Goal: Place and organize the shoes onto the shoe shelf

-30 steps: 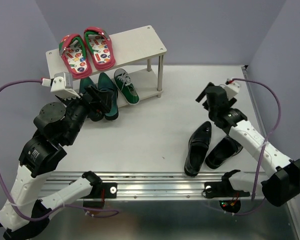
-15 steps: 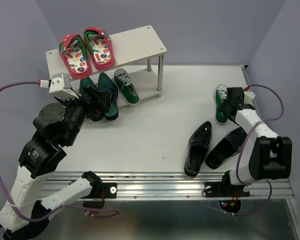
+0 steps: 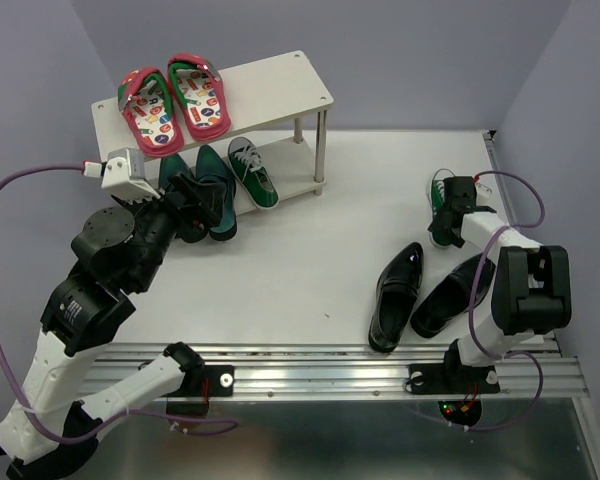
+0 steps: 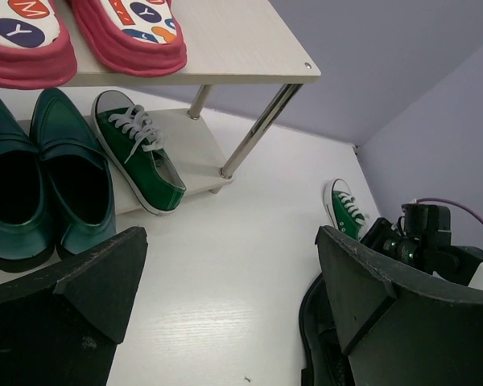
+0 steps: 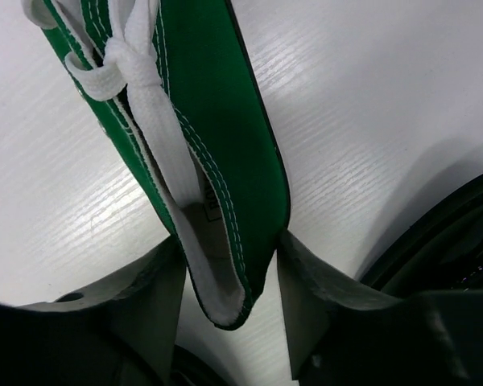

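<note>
While glossy teal dress shoes and one green canvas sneaker sat on the off-white two-tier shelf, right jaws gripped the other sneaker on the counter near unshelved black dress shoes; left jaws gaped.

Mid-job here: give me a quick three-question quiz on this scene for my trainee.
1. True or false: the red flip-flops sit on the top board of the shoe shelf.
2. How many black dress shoes lie on the table?
3. Which shoe is between the fingers of the right gripper? A) red flip-flop B) green sneaker C) black dress shoe

Key: 1 true; 2 two; 3 B.
</note>
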`<action>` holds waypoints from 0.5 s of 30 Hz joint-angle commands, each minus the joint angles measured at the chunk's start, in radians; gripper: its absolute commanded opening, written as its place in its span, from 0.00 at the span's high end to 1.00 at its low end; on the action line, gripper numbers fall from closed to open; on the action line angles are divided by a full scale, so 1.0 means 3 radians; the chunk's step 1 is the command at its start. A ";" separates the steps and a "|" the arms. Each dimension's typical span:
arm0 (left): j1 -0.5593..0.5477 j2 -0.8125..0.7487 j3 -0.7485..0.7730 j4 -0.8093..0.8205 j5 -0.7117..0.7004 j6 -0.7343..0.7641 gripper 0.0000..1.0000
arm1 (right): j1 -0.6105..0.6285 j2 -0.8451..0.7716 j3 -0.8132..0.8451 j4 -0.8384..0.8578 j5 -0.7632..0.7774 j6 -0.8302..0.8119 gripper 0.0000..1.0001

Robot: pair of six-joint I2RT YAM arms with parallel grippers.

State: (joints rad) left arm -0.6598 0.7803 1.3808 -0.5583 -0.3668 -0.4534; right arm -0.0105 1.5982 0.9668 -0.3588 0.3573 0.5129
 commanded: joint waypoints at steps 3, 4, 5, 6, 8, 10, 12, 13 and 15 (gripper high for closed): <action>-0.0005 -0.0039 -0.0016 0.0117 0.0006 0.0018 0.03 | -0.0006 -0.0009 0.0172 0.0178 0.0098 -0.0165 0.69; -0.0005 -0.0034 -0.0016 0.0112 0.0006 0.0023 0.03 | -0.0006 -0.0025 0.0172 0.0178 0.0098 -0.0176 0.69; -0.0005 -0.0034 -0.0021 0.0117 0.0016 0.0023 0.03 | -0.0006 -0.0065 0.0188 0.0178 0.0103 -0.0201 0.65; -0.0005 -0.0029 -0.0026 0.0122 0.0016 0.0028 0.03 | -0.0006 -0.0076 0.0193 0.0173 0.0108 -0.0211 0.58; -0.0010 -0.0024 -0.0036 0.0138 0.0011 0.0034 0.03 | -0.0006 -0.0091 0.0218 0.0148 0.0113 -0.0242 0.40; -0.0005 -0.0019 -0.0036 0.0143 0.0026 0.0044 0.03 | -0.0006 -0.0051 0.0259 0.0076 0.0128 -0.0273 0.25; -0.0005 -0.0009 -0.0036 0.0153 0.0026 0.0044 0.03 | -0.0006 -0.0015 0.0305 0.0056 0.0159 -0.0293 0.24; -0.0005 -0.0009 -0.0031 0.0153 0.0031 0.0044 0.03 | -0.0006 0.0006 0.0315 0.0040 0.0189 -0.0298 0.25; -0.0005 -0.0019 -0.0036 0.0158 0.0026 0.0049 0.03 | -0.0006 0.0016 0.0326 0.0045 0.0205 -0.0309 0.32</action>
State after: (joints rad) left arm -0.6598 0.7757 1.3804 -0.5579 -0.3645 -0.4530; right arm -0.0101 1.5982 1.0180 -0.3618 0.3790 0.4423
